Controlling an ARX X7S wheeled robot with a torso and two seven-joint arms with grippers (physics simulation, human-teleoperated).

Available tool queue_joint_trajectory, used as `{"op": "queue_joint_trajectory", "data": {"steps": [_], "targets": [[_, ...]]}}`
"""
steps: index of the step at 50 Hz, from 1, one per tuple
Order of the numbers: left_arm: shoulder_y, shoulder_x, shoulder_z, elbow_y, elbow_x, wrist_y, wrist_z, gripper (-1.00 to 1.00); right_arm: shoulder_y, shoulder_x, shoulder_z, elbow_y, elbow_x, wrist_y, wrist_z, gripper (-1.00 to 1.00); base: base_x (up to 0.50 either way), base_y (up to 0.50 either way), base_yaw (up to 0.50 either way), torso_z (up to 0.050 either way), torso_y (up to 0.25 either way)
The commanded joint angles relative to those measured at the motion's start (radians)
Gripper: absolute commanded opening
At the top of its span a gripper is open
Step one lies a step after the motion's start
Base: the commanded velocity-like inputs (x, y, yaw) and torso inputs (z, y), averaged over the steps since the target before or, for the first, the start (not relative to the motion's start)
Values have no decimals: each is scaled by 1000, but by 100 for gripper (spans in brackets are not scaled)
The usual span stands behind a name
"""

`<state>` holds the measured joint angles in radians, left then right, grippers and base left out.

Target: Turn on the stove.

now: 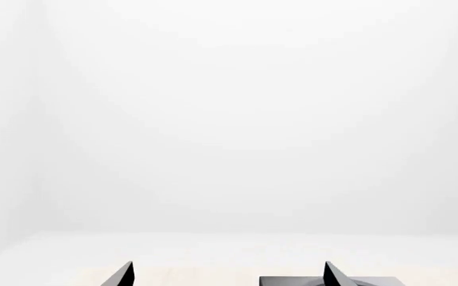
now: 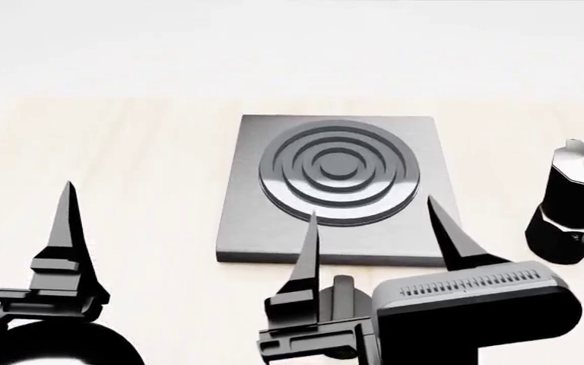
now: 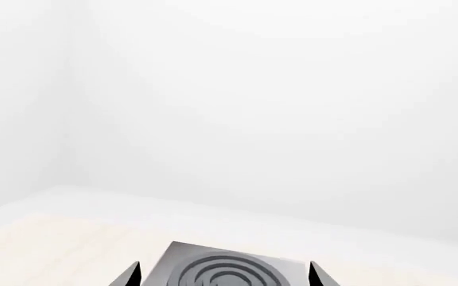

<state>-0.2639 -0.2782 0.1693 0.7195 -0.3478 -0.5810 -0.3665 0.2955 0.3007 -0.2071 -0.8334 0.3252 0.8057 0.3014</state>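
The stove (image 2: 271, 228) is a square brushed-grey plate with a raised dark ring burner (image 2: 338, 171), lying flat on the pale table. Its knob shows at its near side in the head view, partly hidden by my right gripper. My right gripper (image 2: 379, 243) is open and empty, its two fingertips spread over the stove's near edge. In the right wrist view the stove (image 3: 183, 257) lies ahead between the tips of the right gripper (image 3: 225, 277). My left gripper (image 1: 229, 275) is open and empty, well left of the stove. Only one left finger (image 2: 67, 228) shows in the head view. A corner of the stove (image 1: 293, 281) shows in the left wrist view.
A tall black moka pot (image 2: 574, 204) stands upright on the table to the right of the stove. The pale wooden table (image 2: 119, 152) stretches to the left and behind the stove. White walls lie beyond.
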Motion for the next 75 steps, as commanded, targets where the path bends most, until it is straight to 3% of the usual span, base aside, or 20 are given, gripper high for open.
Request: {"op": "queue_joint_trajectory", "data": {"steps": [1,35,41,75], "targets": [[-3,-3,1,-1,-4,0,-6,100,-8,-4,3,58,9,-29,-8,100,0,0,0,0,0],[-1,-11,8,-21,-11,20,-17,100,30,-45,15,262,83,61,-3,100,0,0,0,0,0],[-4,-12,8,-19,-15,15,-22,100,45,-71,69,285,174,128,-27,100,0,0,0,0,0],[-4,-21,16,-39,-23,33,-29,100,97,-89,54,385,195,228,29,100,0,0,0,0,0]]}}
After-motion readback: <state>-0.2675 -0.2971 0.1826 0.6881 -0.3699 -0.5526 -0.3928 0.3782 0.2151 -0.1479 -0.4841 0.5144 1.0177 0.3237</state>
